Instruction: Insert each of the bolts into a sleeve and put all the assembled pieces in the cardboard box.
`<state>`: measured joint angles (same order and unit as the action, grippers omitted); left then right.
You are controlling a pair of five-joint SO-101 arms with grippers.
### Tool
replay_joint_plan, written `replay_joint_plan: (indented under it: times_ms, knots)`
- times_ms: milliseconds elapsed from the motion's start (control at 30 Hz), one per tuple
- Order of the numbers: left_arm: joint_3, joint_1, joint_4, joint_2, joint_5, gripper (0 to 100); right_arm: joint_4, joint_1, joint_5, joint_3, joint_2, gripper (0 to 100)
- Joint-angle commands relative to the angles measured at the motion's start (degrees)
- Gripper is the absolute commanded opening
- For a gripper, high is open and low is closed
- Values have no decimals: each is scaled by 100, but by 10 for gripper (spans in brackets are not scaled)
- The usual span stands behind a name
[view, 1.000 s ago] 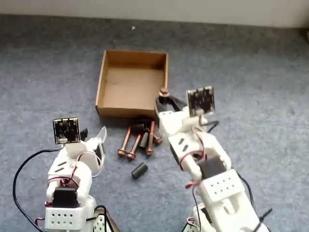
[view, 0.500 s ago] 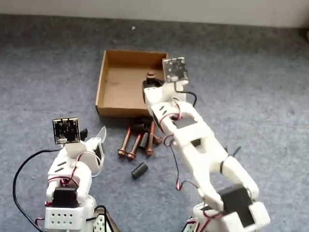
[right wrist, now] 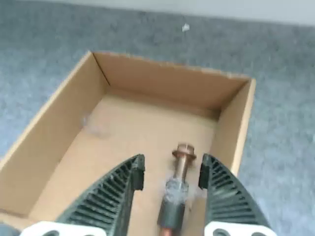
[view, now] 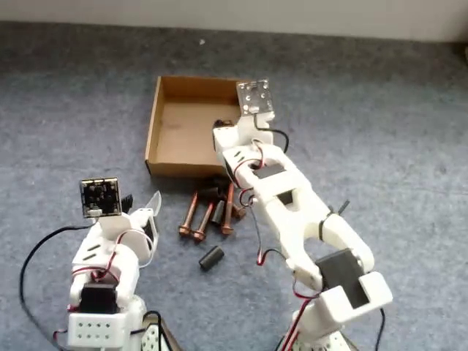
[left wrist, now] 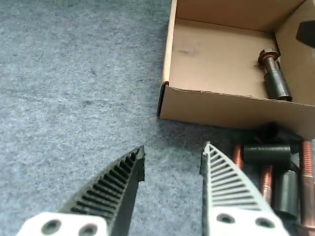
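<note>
Lying on the floor of the cardboard box [view: 155, 124] by one side wall, the bolt-and-sleeve piece [left wrist: 273, 73] looks stiff, smooth and weighty (the bolt could slide out if tipped), so I'd pinch the dark sleeve at its middle. The right gripper [right wrist: 172, 160] hangs over it, fingers parted and empty, having carried it in from the box's near corner a second ago; the left gripper [left wrist: 172, 152], unmoved, is half open over carpet [left wrist: 74, 73], holding nothing

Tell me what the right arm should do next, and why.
Probably lift the right gripper clear of the cardboard box: its jaws stand open and the assembled piece already lies on the box floor, while loose bolts and sleeves wait outside.
</note>
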<state>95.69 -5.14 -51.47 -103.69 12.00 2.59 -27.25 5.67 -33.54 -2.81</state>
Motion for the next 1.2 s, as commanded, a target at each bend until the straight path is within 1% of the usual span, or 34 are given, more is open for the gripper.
replay_joint_plan:
  times_ms: [0,167,233,333,433,567,700,867,967,1067,1167]
  knots:
    - [31,-22,123,-22,-62,206,1130,-57,70,312,787,169]
    - [31,-22,123,-22,-70,206,3222,-259,79,277,2053,169]
    - [31,-22,123,-22,-70,206,3978,-444,141,268,2475,168]
    - [31,-22,123,-22,-70,206,4796,-690,932,251,2967,154]
    - [31,-22,123,-22,-70,206,5587,-804,1679,259,3090,147]
    - [31,-22,123,-22,-70,206,6246,-1156,2444,171,3081,147]
    - [31,-22,123,-22,-70,206,6624,-1798,2927,-66,3081,148]
    - [31,-40,123,-22,-70,206,6615,-2510,3411,-374,3081,149]
    - [31,-48,123,-22,-70,206,6563,-2879,3543,-505,3064,149]
    - [31,-48,123,-22,-70,206,6185,-2993,3543,-716,2818,149]
    - [31,-48,123,-22,-70,206,5912,-3002,3543,-743,2185,149]
